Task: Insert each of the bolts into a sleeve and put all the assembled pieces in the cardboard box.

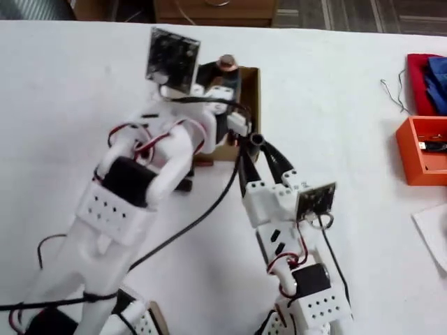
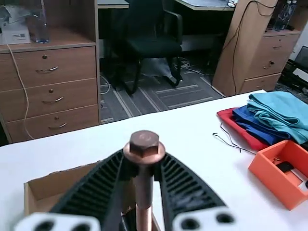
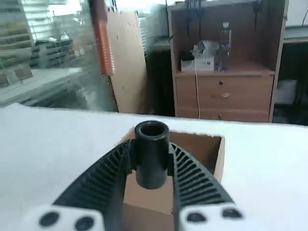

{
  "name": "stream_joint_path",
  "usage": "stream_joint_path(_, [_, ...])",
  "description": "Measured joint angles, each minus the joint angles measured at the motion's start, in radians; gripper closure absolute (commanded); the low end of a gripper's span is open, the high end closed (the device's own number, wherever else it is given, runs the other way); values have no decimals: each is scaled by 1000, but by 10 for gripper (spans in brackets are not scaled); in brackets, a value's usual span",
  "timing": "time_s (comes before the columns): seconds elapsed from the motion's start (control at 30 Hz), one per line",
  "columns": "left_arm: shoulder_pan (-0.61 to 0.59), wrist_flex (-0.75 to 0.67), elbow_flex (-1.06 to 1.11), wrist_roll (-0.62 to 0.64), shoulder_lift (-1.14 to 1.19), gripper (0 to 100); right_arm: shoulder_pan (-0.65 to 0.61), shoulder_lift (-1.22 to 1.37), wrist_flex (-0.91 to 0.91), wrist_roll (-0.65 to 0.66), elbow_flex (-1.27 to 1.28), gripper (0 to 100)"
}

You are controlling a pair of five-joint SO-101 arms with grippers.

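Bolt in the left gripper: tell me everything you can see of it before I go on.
The bolt looks like copper-coloured metal, with a hexagonal head and a shank threaded toward its lower end. It stands upright, head up, clamped just under the head between the black ribbed fingers of the left gripper. Its lower end is visible. It is held above the open cardboard box.

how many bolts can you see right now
1: a copper bolt clamped in the left gripper, at the cardboard box. More may be hidden inside it.

Place: office — wooden drawer units (image 2: 48,91), swivel chair (image 2: 154,38) (black), floor cables (image 2: 190,67) | white table (image 1: 335,70)
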Motion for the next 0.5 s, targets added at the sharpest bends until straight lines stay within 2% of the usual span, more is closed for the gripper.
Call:
stream_joint_path(0.2, [54,15,-46,6,43,975,-20,2,-61,107,2,978])
stream_joint_path(0.33, [68,63,-46,100,44,975,-15,2,-64,124,2,978])
stream_joint_path(0.5, [69,104,-52,137,44,974,-17,2,-64,124,2,978])
